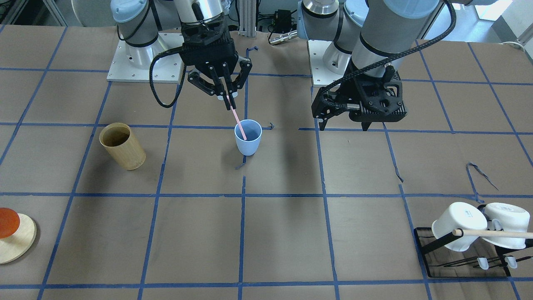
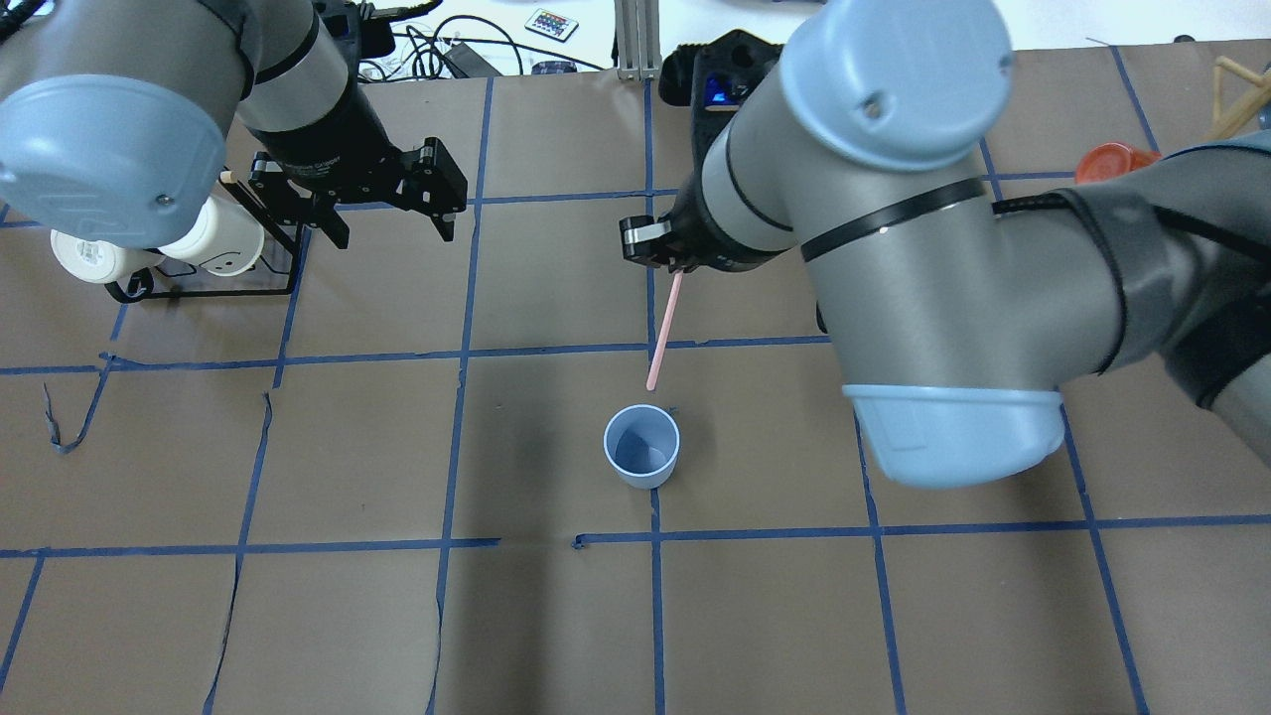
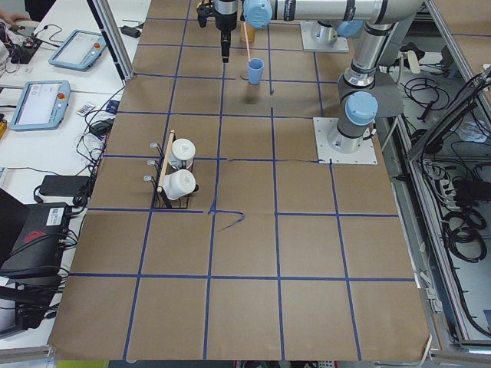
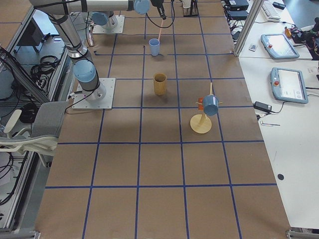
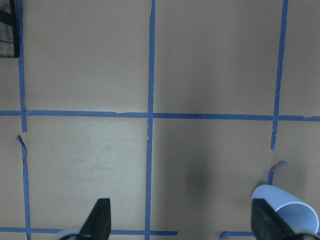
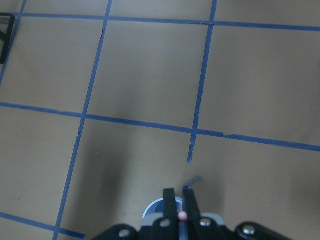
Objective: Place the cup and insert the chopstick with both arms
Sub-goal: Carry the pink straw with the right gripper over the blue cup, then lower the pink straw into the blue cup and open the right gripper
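Right gripper (image 1: 227,96) is clamping the pink chopstick (image 1: 238,121) by its top end and holding it tilted. The lower tip is hanging just above the blue cup (image 1: 248,139), and the overhead view is showing it short of the rim. Cup is standing upright mid-table (image 1: 291,233). Left gripper (image 5: 181,222) is hovering beside the cup, fingers apart, gripping nothing.

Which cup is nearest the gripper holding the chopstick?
The light blue cup, upright below the right gripper and its pink chopstick; the bamboo cup and white mugs are farther off.
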`<action>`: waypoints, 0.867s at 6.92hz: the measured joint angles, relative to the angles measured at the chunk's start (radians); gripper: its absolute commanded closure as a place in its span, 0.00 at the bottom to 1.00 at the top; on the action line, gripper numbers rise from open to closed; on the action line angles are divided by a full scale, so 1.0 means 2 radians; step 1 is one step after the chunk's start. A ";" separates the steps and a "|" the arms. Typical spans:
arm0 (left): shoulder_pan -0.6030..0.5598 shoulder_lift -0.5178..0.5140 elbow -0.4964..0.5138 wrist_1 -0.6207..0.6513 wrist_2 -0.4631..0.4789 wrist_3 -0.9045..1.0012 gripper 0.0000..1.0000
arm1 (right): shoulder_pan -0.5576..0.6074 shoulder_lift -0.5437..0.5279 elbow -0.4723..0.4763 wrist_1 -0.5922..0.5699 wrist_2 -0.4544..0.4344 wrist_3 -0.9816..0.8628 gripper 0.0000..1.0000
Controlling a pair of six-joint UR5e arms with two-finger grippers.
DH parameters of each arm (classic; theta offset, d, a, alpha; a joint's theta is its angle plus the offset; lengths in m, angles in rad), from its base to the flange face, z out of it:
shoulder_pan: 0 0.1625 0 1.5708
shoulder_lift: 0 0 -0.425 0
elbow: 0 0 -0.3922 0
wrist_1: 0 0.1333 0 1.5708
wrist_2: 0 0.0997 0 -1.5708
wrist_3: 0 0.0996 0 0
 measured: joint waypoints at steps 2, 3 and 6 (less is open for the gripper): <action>0.000 0.000 -0.001 0.000 0.001 0.000 0.00 | 0.015 0.004 0.014 0.001 -0.002 -0.002 1.00; 0.000 0.000 -0.001 0.000 0.001 0.000 0.00 | 0.017 0.006 0.021 0.001 -0.002 -0.003 0.90; 0.000 0.000 -0.002 0.000 0.000 0.001 0.00 | 0.018 0.009 0.039 0.000 -0.002 -0.007 0.00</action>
